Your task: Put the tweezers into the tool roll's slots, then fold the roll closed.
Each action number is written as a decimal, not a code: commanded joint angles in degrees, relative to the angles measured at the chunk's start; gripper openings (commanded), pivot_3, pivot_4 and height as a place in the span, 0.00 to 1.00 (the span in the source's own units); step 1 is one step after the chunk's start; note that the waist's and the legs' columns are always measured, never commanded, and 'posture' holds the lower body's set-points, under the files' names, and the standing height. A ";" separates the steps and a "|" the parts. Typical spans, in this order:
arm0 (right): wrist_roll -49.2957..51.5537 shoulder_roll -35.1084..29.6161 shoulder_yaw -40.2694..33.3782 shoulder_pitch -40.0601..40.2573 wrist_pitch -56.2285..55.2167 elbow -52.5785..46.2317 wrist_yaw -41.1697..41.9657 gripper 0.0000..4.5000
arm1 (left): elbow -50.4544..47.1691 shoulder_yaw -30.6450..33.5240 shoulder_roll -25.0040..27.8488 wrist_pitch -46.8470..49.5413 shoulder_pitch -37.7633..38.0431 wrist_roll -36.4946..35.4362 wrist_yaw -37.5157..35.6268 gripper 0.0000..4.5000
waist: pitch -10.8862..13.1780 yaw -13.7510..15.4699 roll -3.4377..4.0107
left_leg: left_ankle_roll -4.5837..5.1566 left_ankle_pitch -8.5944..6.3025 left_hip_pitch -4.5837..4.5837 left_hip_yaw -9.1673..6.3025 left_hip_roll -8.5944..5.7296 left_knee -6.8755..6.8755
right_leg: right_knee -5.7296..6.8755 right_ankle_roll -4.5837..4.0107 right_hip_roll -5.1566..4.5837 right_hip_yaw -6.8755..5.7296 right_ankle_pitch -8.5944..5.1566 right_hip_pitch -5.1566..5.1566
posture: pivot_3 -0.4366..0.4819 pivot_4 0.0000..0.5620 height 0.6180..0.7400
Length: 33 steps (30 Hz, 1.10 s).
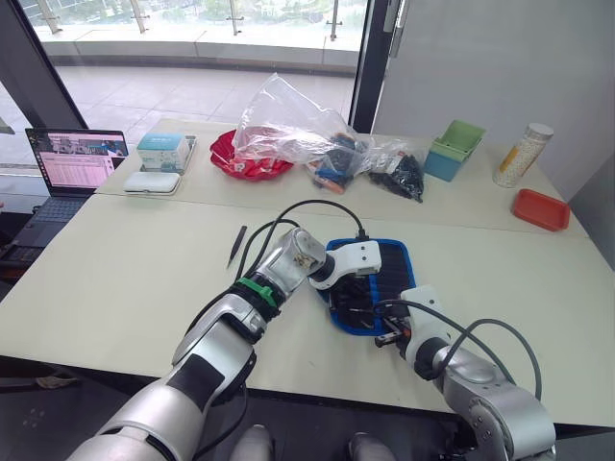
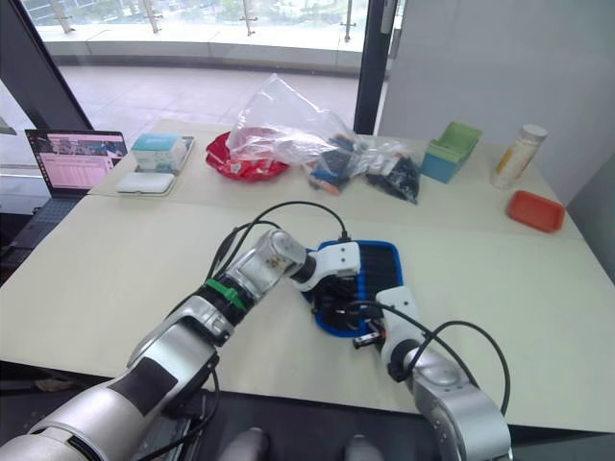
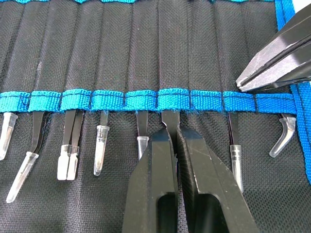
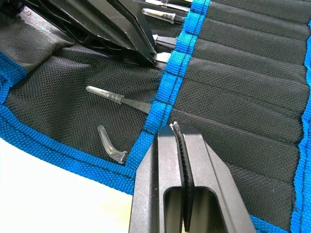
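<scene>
Both arms reach inward, fingers [image 3: 171, 145] pressed onto the tool roll [image 1: 394, 259].

the black woven-fabric tool roll [image 3: 121, 43] has a coarse, matt weave, edged and crossed by a bright blue ribbed webbing stripe [image 3: 146, 99]. the slim black metal tweezers [image 3: 103, 127] in its slots look smooth and dull, their tips capped in clear glossy plastic sleeves [image 3: 99, 148]. the left gripper's black fingers [image 3: 150, 189] look like hard, smooth, faintly shiny plastic. the pale table top [image 1: 115, 279] is smooth and matt. at the far side a clear crinkled plastic bag [image 1: 288, 120] gleams.
</scene>
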 commanded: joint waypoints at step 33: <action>0.40 -5.83 2.39 0.35 0.37 8.53 6.88 0.00 | -69.98 56.47 18.60 22.93 57.33 -26.69 25.46 0.99 | -0.02 -2.28 0.09 | 0.03 -0.06 0.20 -0.08 0.15 -0.37 | 0.04 -0.42 0.03 0.04 0.21 -0.05 | 0.48 0.27 1.00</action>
